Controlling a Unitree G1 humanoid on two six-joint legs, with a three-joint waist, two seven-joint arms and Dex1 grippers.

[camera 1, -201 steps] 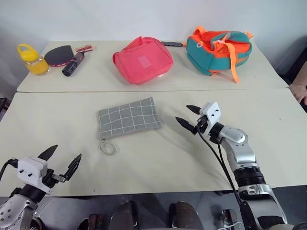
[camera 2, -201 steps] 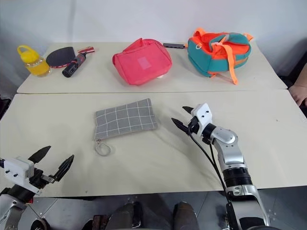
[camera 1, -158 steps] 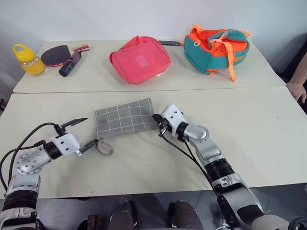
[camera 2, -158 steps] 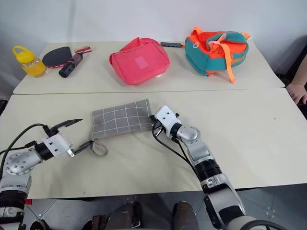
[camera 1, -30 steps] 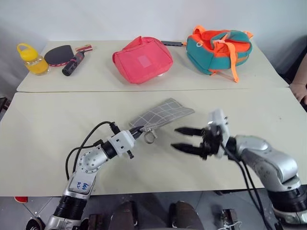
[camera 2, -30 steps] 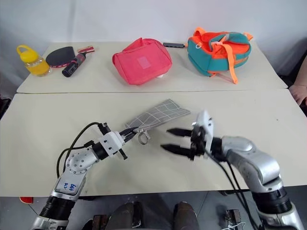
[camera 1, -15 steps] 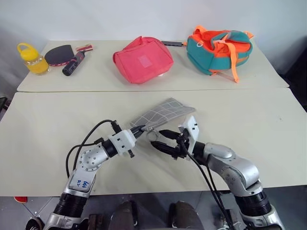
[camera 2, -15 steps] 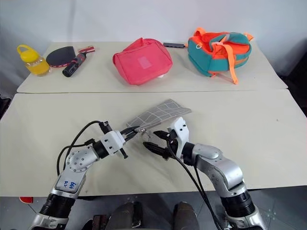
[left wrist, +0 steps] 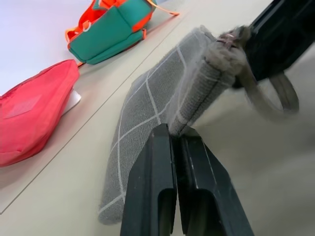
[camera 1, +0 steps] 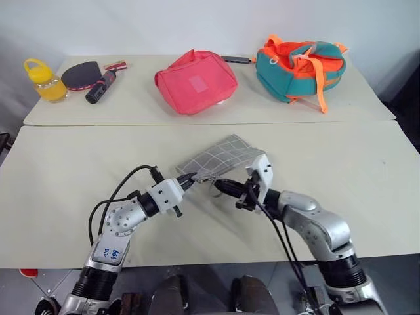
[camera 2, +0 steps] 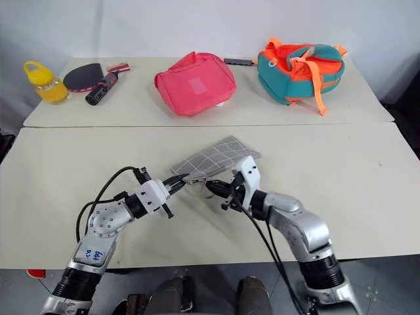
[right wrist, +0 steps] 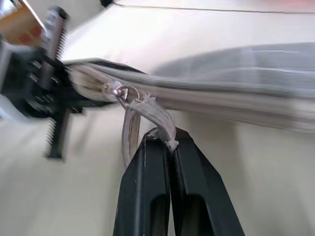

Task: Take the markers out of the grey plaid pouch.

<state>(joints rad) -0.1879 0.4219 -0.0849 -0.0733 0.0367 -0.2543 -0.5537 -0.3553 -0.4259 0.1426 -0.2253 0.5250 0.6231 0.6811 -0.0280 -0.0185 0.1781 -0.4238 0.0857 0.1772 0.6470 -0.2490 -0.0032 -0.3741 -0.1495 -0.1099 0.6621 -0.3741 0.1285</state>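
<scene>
Right gripper (right wrist: 170, 142) has just snapped shut on the grey wrist loop (right wrist: 150, 115) by the zip; a second ago it hung wide open, short of the pouch. Left gripper (left wrist: 173, 142) stays clamped on the near corner of the grey plaid pouch (camera 1: 220, 162), lifted off the table (camera 1: 79, 170). Zip still closed, markers inside. Pouch is braced, so pulling it open looks next.

Robot test lab, two plain beige tables (camera 1: 59, 164), bare white wall (camera 1: 164, 26), assorted props

Grey pouch (camera 1: 222, 159) with white grid lines, pink-red bag (camera 1: 195, 81), teal-and-orange backpack (camera 1: 300, 66), yellow bottle (camera 1: 41, 82).
</scene>
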